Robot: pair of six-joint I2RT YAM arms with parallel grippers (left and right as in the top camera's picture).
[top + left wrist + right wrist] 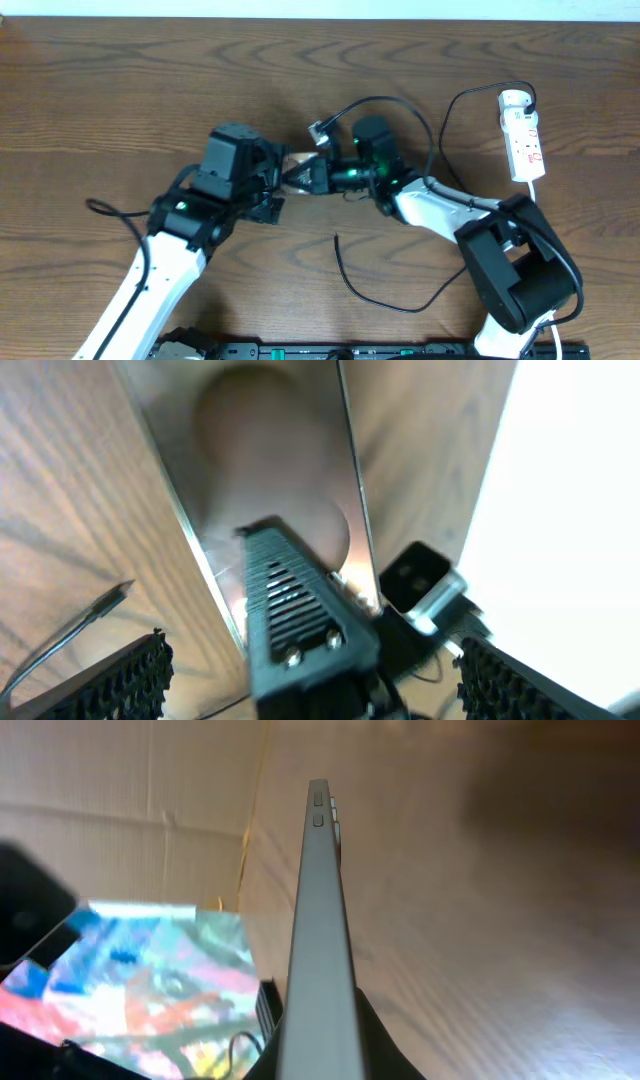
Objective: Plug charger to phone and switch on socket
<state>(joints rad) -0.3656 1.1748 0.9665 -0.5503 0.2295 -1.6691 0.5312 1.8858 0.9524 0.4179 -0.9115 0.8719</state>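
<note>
The phone (297, 170) is held on edge above the table middle, mostly hidden by both grippers. My right gripper (316, 177) is shut on the phone; the right wrist view shows the phone's grey side edge (318, 920) with its buttons, clamped at the bottom. The left wrist view shows the brown screen (270, 450) with a ribbed right finger across it. My left gripper (272, 190) is open, its fingers (320, 680) wide apart either side of the phone. The charger cable lies loose in front, its free tip (337, 239) (112, 598) on the table. The white socket (523, 135) lies at the far right.
A black cable loop with a grey connector (318, 130) arcs over the right wrist. The right arm's base (515, 265) stands at the front right. A thick black cable (100, 208) hangs off the left arm. A colourful patch (150, 975) fills the right wrist view's lower left.
</note>
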